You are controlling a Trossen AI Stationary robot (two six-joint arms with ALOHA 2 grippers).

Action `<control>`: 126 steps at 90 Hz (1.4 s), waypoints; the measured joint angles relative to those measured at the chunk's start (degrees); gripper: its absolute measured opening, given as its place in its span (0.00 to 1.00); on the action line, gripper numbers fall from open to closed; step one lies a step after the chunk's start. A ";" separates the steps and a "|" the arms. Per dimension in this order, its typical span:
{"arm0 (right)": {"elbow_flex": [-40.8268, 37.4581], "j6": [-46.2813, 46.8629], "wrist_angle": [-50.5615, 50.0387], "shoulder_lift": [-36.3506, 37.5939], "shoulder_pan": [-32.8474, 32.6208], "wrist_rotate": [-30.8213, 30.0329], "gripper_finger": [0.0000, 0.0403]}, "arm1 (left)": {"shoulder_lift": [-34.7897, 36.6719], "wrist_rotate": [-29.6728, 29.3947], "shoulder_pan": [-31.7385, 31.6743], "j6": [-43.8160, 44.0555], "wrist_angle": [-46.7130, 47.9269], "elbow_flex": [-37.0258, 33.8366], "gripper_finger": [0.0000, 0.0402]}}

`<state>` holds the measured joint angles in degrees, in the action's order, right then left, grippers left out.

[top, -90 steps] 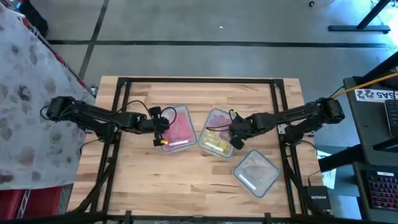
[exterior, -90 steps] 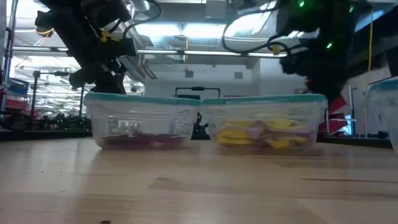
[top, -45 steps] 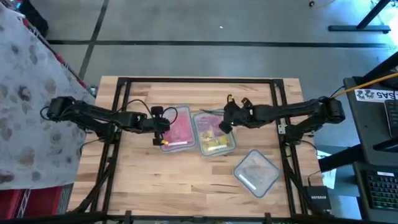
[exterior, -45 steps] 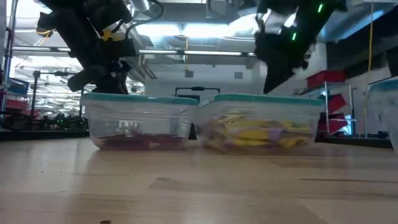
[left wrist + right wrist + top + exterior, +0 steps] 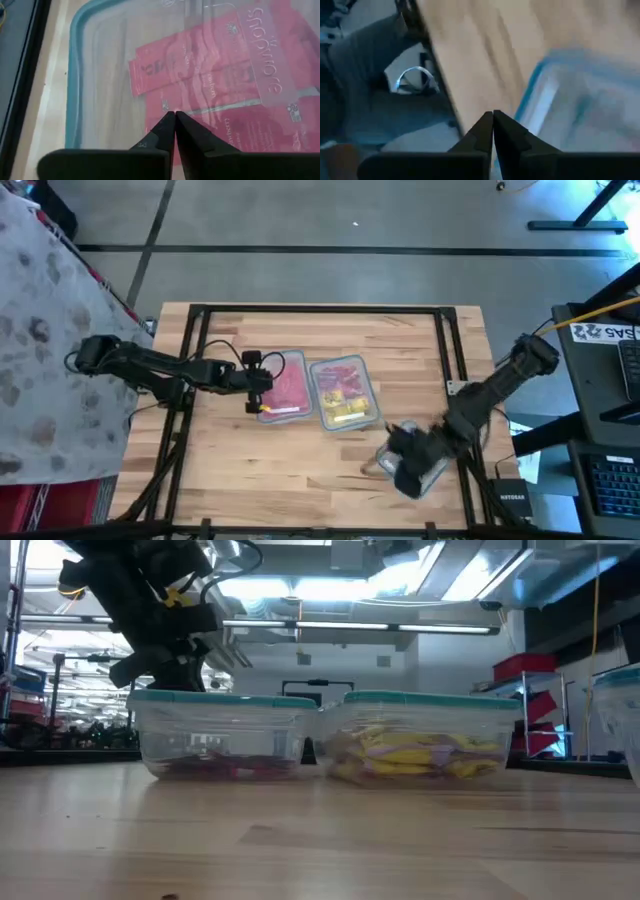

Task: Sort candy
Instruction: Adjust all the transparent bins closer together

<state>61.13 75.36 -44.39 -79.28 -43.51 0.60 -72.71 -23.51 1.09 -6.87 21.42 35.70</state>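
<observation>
High view — right gripper (image 5: 400, 463) clenched, swung from yellow candy (image 5: 345, 408) tub to third tub (image 5: 435, 463); left gripper (image 5: 262, 388) clenched, unmoved.

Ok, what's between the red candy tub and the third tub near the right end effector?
The yellow candy tub sits beside the red candy tub, then bare wood before the third tub, per the high view.
</observation>
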 joint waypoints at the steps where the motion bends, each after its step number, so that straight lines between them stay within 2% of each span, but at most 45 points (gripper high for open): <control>1: -0.32 1.57 -0.77 -0.06 -0.66 -0.41 0.00 | 0.00 0.00 0.01 0.00 -0.05 0.00 0.00; 11: -4.73 18.90 -5.10 -0.23 -5.89 -4.29 0.00 | -0.02 0.00 0.01 -0.04 -1.05 -0.02 0.00; 20: -9.43 30.18 -6.06 -0.22 -8.47 -4.71 0.00 | -0.02 0.17 0.01 -0.09 -1.30 -0.02 0.00; 32: -13.04 35.14 -8.75 0.72 -8.18 -4.04 0.00 | -0.02 0.22 0.04 -0.63 -1.37 -0.02 0.00; 40: -13.25 34.79 -16.74 0.87 -5.86 -5.81 0.00 | -0.02 0.24 0.03 -1.01 -1.41 -0.02 0.00; 51: -14.42 28.59 -29.39 1.50 -0.47 -12.43 0.00 | -0.02 0.47 0.03 -2.06 -1.50 -0.02 0.00; 68: -16.11 8.27 -30.77 3.33 12.52 -15.67 0.00 | 0.00 0.55 0.01 -2.10 -1.52 -0.02 0.00; 84: -17.84 -8.09 -22.52 3.86 24.04 -19.13 0.00 | 0.00 0.59 0.01 -1.97 -1.52 -0.02 0.00; 99: -16.56 -16.22 -9.68 3.69 30.40 -21.02 0.00 | 0.00 0.61 0.02 -1.95 -1.51 0.00 0.00; 116: -15.16 -20.26 5.54 3.27 33.42 -14.29 0.00 | 0.04 0.25 -0.07 -2.98 -1.21 -0.02 0.00; 126: -15.29 -21.65 10.72 2.10 33.45 -11.28 0.00 | 0.00 0.42 -0.05 -5.87 -1.51 0.04 0.00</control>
<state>45.84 53.71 -33.67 -77.18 -10.07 -10.68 -72.71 -23.08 1.04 -12.75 19.91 35.75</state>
